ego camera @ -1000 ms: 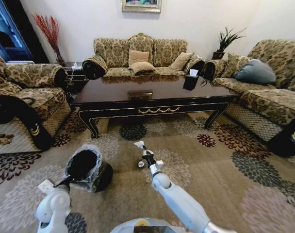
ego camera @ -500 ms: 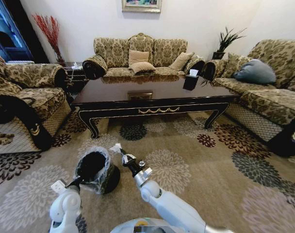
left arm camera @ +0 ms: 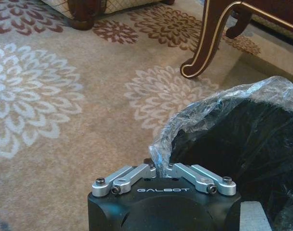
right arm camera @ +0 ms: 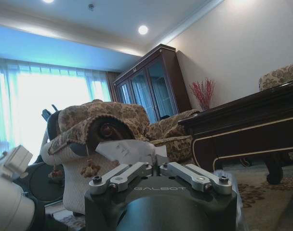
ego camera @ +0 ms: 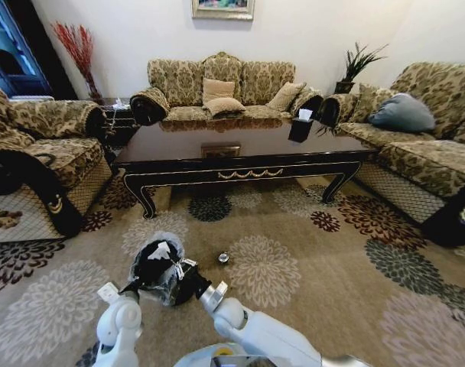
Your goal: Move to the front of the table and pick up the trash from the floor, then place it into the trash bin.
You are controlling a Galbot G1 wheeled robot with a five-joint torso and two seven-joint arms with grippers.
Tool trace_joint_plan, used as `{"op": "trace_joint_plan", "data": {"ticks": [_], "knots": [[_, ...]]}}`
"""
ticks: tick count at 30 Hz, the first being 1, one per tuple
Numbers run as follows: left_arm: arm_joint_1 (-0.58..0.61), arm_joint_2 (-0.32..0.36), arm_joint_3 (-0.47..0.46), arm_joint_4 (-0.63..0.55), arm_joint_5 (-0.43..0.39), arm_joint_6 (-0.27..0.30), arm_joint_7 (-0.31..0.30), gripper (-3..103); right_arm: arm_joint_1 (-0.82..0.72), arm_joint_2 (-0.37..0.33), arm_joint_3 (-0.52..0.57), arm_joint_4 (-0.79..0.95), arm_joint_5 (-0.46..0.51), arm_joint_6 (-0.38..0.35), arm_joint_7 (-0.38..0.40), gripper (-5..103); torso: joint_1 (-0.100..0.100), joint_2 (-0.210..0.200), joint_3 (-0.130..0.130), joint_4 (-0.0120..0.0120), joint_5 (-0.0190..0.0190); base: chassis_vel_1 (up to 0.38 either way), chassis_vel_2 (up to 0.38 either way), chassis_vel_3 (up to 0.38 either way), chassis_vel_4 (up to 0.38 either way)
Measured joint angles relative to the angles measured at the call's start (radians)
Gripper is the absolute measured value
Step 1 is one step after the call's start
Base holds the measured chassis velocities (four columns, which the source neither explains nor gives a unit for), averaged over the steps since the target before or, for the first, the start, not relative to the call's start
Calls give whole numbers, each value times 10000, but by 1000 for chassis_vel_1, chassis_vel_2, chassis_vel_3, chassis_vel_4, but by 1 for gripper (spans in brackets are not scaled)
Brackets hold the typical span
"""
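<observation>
The trash bin [ego camera: 152,277], black and lined with a crinkly clear bag, stands on the carpet in front of the table [ego camera: 248,149]. My left gripper [ego camera: 135,287] is shut on the bag's rim, seen close in the left wrist view, where the left gripper [left arm camera: 158,166] pinches the plastic beside the trash bin [left arm camera: 243,139]. My right gripper [ego camera: 176,264] holds the trash, a crumpled white tissue [ego camera: 164,251], over the bin's mouth. In the right wrist view the tissue [right arm camera: 125,150] sticks out of the shut right gripper [right arm camera: 153,162]. A tiny shiny object [ego camera: 223,258] lies on the carpet to the right of the bin.
Sofas [ego camera: 217,88] surround the table on three sides. A small black tissue box [ego camera: 300,128] stands on the tabletop. A curved table leg [left arm camera: 209,41] is close behind the bin. Flowered carpet [ego camera: 332,267] stretches open to the right.
My right gripper has carried the tissue leftward, from over the middle of the carpet to above the bin. The left gripper and the bin have shifted a little to the right.
</observation>
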Motion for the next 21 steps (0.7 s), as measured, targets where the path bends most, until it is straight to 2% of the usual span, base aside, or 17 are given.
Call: {"op": "trace_joint_plan", "data": {"ticks": [3,5,9,11,13,14,17,19,21], "knots": [[-23,23,-6,-56,0,0,-1,3,26,-26,7,-81,-2,1,19,21,0,0,0,3,1,0,0,0,0],[-23,31,-12,-70,-3,2,-1,3,27,-54,11,-99,1,-1,23,21,0,0,0,2,0,0,0,0,0],[-19,35,-27,-76,-9,9,-1,3,-12,-101,15,-191,-59,-2,23,44,0,0,0,2,0,0,0,0,0],[-19,35,-27,-76,-9,11,0,3,-27,-101,17,-213,-96,7,24,44,0,0,0,3,0,0,0,0,0],[-23,35,-26,-76,-9,14,-1,3,-55,-109,19,-261,-198,42,23,55,0,0,0,2,1,0,0,0,0],[-23,35,-26,-76,-9,14,-1,3,-55,-109,19,-261,-198,42,23,55,0,0,0,2,1,0,0,0,0],[-35,30,-17,-79,-9,18,-1,3,-93,-158,-10,-356,-352,122,12,71,0,-1,0,2,1,0,0,0,0],[-36,28,-17,-79,-8,18,-1,3,-115,-194,-27,-378,-391,140,10,71,0,0,0,2,1,0,0,0,0],[-41,27,-21,-80,-8,19,0,3,-168,-285,-66,-395,-482,188,-3,83,0,0,0,2,0,0,0,0,0]]}}
